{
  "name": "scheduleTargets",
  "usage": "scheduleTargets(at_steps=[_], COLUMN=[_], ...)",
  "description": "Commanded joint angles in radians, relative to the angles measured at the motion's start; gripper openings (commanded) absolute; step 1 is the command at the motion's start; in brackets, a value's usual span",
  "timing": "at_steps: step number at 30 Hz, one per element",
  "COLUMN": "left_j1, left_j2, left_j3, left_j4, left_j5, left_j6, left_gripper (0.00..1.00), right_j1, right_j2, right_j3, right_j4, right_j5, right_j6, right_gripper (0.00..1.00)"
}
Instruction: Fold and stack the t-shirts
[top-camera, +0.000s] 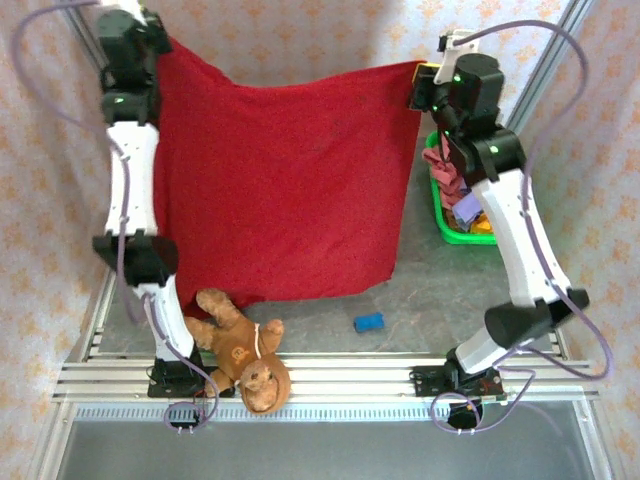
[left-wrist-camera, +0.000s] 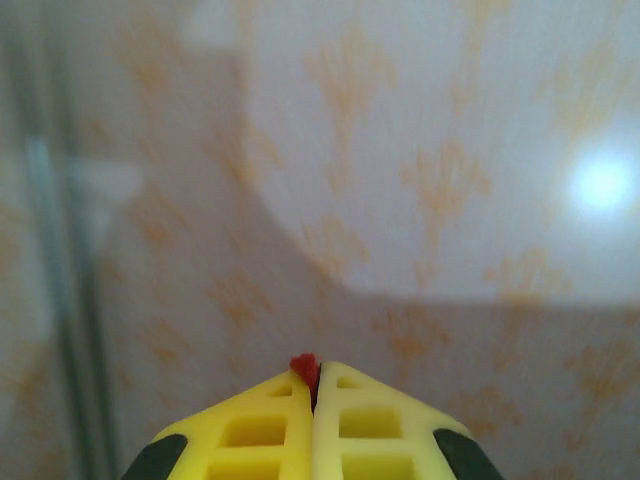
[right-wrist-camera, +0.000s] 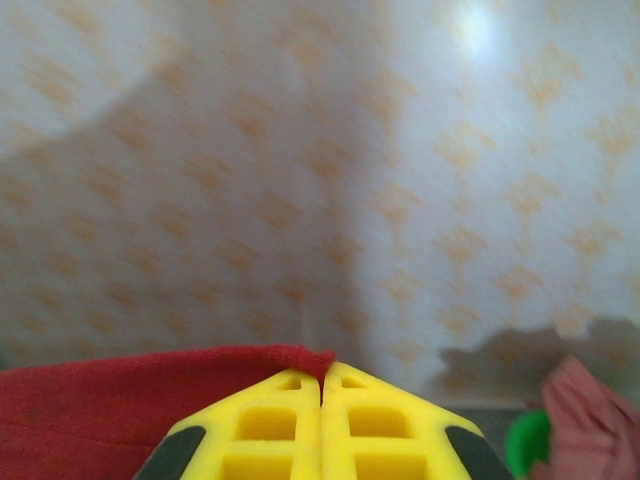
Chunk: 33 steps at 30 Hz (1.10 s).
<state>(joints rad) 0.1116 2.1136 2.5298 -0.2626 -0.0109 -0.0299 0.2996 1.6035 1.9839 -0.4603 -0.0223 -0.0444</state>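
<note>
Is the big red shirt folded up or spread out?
Spread out. The red shirt stretches as one wide sheet, its top corners pinched by the left gripper and right gripper.

A lab cell: aluminium-framed table (top-camera: 440, 300), patterned curtain walls (top-camera: 300, 30).

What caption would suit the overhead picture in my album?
Left gripper and right gripper, both shut, stretch a dark red t-shirt between them over the table, near a teddy bear.
</note>
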Motion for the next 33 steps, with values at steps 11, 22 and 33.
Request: scheduleTargets(at_steps=[11, 22, 33], left_j1=[-0.072, -0.036, -0.007], left_j2=[0.450, 0.088, -0.254], left_j3=[0.198, -0.153, -0.577], left_j4=[-0.032, -0.268, -0.632], left_j5=[0.014, 0.011, 0.112], left_j6=[-0.184, -0.165, -0.193], left_gripper=[0.95, 0.99, 0.99], right_j1=[-0.150, -0.138, -0.042], right_j2=[0.699, 0.407, 0.110], right_j3=[0.748, 0.397, -0.301], right_j4=[-0.499, -0.755, -0.639], right_j5=[0.026, -0.013, -0.186], right_j6=[0.105, 0.179, 0.322], right_gripper=[0.67, 0.84, 0.83])
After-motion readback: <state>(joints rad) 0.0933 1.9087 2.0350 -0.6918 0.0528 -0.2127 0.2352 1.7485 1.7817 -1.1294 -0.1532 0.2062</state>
